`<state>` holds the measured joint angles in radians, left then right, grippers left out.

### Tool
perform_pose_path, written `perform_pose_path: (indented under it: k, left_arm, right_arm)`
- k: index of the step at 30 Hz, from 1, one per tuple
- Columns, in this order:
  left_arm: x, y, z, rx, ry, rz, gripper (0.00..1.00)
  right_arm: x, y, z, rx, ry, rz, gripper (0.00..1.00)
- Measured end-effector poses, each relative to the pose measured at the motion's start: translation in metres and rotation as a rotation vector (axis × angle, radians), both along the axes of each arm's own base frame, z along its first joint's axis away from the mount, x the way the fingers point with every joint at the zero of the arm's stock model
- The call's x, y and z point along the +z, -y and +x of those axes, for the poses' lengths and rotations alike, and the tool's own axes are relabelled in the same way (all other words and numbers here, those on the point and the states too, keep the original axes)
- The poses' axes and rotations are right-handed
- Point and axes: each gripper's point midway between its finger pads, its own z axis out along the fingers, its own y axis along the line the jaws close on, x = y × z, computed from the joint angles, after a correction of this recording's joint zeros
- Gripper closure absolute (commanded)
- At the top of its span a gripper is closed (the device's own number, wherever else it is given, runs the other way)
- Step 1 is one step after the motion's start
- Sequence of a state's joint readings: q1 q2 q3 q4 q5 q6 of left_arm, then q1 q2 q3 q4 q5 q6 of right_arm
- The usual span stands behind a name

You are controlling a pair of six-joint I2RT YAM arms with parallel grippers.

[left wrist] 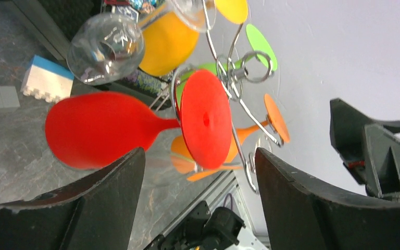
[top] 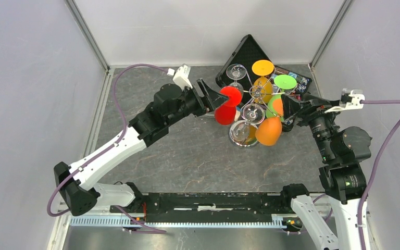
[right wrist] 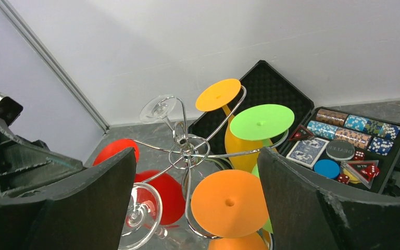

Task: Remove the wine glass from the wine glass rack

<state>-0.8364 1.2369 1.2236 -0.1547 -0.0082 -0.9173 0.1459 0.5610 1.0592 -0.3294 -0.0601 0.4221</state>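
The wine glass rack (top: 261,93) is a silver wire stand; its hub also shows in the right wrist view (right wrist: 187,150). Coloured and clear wine glasses hang from it upside down. A red wine glass (top: 226,107) hangs on the left side. In the left wrist view its foot (left wrist: 205,125) lies ahead between the jaws and its bowl (left wrist: 96,127) is just past the left finger. My left gripper (top: 219,97) is open and empty. My right gripper (top: 286,108) is open and empty, with an orange glass foot (right wrist: 229,203) ahead between its jaws.
An open black case (top: 248,54) with poker chips and cards (right wrist: 344,140) stands behind the rack. A yellow glass (top: 263,68), a green glass (top: 285,82) and clear glasses (top: 252,112) also hang on the rack. A white and blue block (left wrist: 47,79) lies on the table.
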Motion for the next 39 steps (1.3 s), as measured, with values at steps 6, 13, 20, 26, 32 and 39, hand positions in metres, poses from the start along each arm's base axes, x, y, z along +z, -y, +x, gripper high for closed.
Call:
perform_pose_path:
  k: [6, 13, 20, 26, 32, 39]
  left_arm:
    - [0.002, -0.006, 0.029, 0.033, -0.005, -0.015, 0.23]
    - [-0.005, -0.003, 0.038, -0.015, -0.04, -0.007, 0.32]
    - [0.014, 0.004, 0.025, -0.095, -0.029, -0.043, 0.36]
    - [0.0, 0.006, 0.025, -0.101, -0.076, -0.011, 0.46]
    - [-0.011, 0.01, 0.027, -0.114, -0.119, -0.007, 0.57]
    - [-0.008, 0.01, 0.026, -0.125, -0.14, -0.032, 0.71]
  right_arm:
    - [0.004, 0.0, -0.002, 0.001, 0.026, 0.006, 0.1]
    - [-0.002, -0.001, 0.001, 0.003, 0.023, 0.008, 0.12]
    - [0.003, -0.006, 0.002, 0.028, 0.043, 0.029, 0.13]
    - [-0.002, -0.012, 0.005, 0.055, 0.033, 0.046, 0.13]
    - [-0.003, -0.012, 0.005, 0.056, 0.032, 0.049, 0.14]
    - [-0.004, -0.012, 0.005, 0.056, 0.031, 0.049, 0.14]
